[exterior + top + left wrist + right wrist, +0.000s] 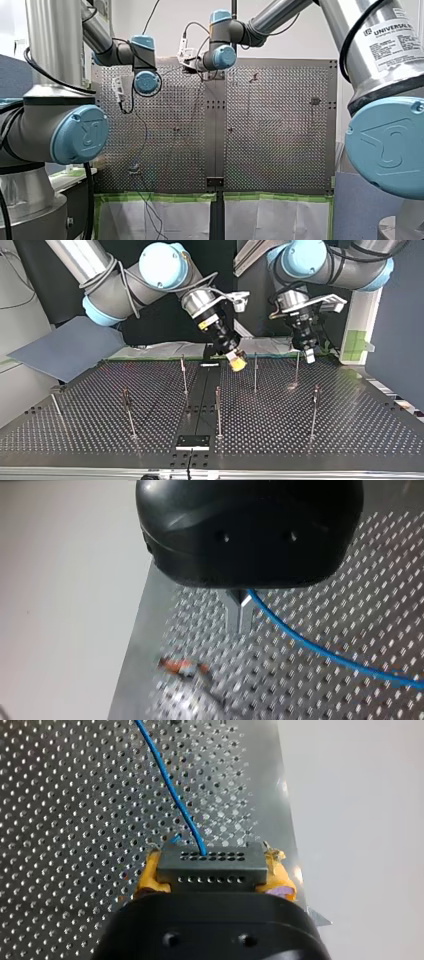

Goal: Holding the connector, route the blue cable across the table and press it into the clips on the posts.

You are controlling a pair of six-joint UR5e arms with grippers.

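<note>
The connector (210, 861), a dark block with rows of small holes, is clamped in my right claw (212, 875), whose yellow pads (148, 876) press on both its sides. The blue cable (170, 790) leaves the face of the connector and runs ahead of the claw over the perforated desk (350, 430). In the top view this claw hangs just above the desk at the upper middle of the frame, near the desk's back edge, with thin posts (218, 412) standing upright in front of it. To its right in that view, also at the back edge and low over the desk, is my left claw (239, 616). Its metal fingers (232, 612) are drawn together on the cable, which comes out right beside them and trails away across the holes. Ahead of those fingers lies a small orange-red thing (182, 666), too blurred to tell.
</note>
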